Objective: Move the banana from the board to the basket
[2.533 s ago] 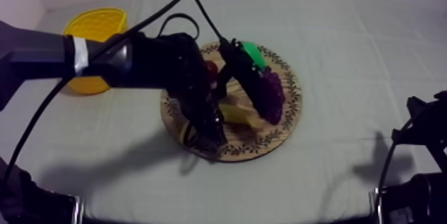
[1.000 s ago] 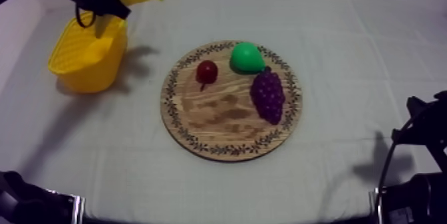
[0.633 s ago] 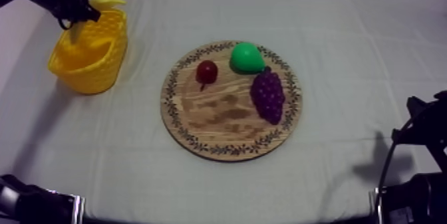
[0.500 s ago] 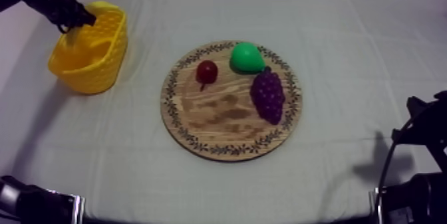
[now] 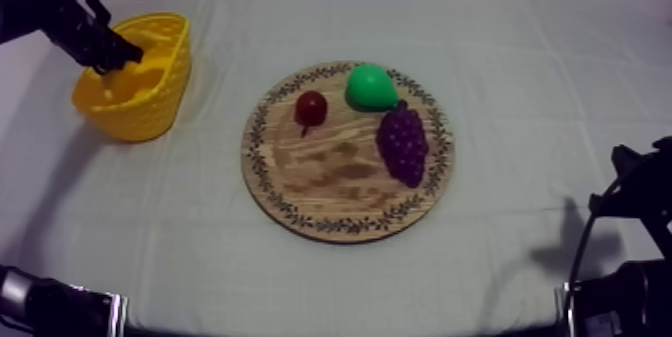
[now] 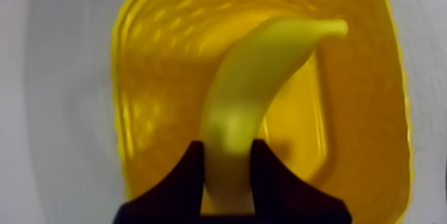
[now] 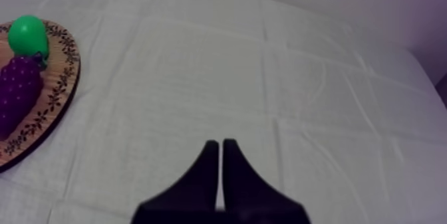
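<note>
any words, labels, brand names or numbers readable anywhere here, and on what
None to read. The wooden board carries only an ornamental rim pattern, no letters. The yellow basket, banana, pear, grapes, small red fruit and cloth show no print.

bare cloth between basket and board, banana blocking basket mouth

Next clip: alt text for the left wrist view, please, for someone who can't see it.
The left gripper is shut on one end of a banana, holding it over the inside of the yellow basket. Beside the basket lies the grey-white cloth.
</note>
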### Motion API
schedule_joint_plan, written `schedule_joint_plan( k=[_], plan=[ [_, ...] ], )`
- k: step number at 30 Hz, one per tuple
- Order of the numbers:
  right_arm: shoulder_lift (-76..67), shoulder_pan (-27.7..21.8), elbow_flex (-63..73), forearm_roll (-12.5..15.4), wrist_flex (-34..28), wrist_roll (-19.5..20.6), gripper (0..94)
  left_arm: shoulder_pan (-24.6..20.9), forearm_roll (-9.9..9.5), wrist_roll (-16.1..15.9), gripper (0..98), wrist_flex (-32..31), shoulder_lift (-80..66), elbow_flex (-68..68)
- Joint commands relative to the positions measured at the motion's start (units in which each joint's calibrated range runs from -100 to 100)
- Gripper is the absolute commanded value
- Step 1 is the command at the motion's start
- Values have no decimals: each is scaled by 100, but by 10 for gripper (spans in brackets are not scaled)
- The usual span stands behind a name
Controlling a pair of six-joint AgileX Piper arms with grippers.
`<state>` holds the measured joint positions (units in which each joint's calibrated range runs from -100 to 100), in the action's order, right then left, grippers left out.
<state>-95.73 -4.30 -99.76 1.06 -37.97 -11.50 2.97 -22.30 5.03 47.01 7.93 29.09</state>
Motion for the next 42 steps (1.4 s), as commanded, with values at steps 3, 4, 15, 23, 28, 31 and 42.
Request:
schedule_joint_plan(
  k=[3,4,15,23,28,31,42],
  plan=[
    [-2,1,-2,-1,-1,0,3,-56,66,67,175,-405,62,176],
    [-2,1,-2,-1,-1,0,3,-75,92,70,180,-505,76,215],
    [-2,1,-2,-1,-1,0,3,-198,413,-176,296,-1287,260,493],
    [-2,1,-2,-1,-1,0,3,-188,550,-382,460,-1865,107,884],
    [-2,1,-2,-1,-1,0,3,-198,852,-636,387,-1960,-81,956],
    [-2,1,-2,-1,-1,0,3,-184,1089,-800,284,-2003,-378,1115],
    [-2,1,-2,-1,-1,0,3,80,1203,-765,16,-2542,-2166,2607]
  ],
)
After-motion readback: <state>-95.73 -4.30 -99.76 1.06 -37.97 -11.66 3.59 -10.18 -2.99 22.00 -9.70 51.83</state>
